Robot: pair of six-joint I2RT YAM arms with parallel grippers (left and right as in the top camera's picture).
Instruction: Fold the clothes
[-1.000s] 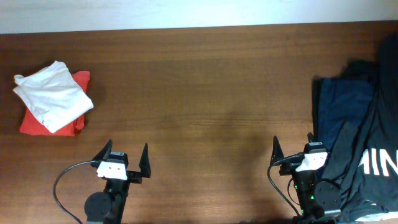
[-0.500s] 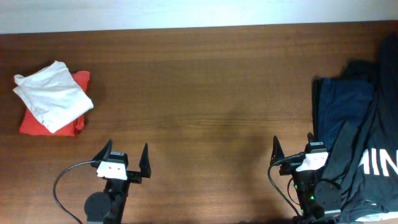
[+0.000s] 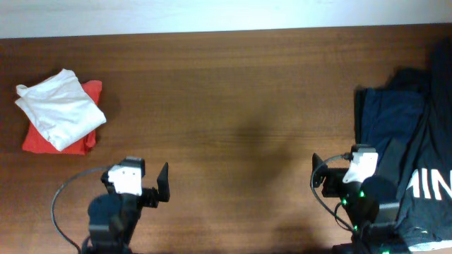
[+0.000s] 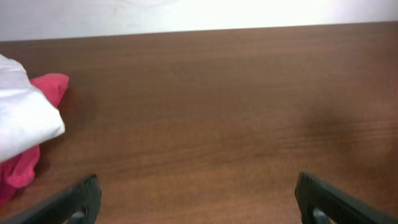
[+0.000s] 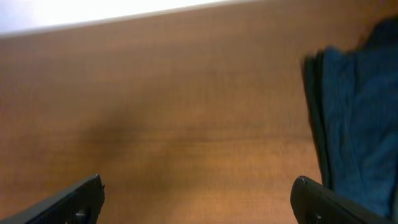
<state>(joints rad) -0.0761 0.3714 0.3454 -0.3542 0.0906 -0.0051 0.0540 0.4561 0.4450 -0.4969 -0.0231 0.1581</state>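
1. Your left gripper (image 4: 196,190) hangs wide open and empty over the table (image 3: 233,92).
2. Your right gripper (image 5: 198,190) is also spread wide, holding nothing, close beside the navy garment's (image 3: 385,130) left edge.
3. The white garment (image 3: 60,109) lies on the red garment (image 3: 35,141) near the table's left edge.
4. The black T-shirt (image 3: 431,176) is heaped with the navy garment at the right edge.
5. Between the piles you have open wood up to the far edge.
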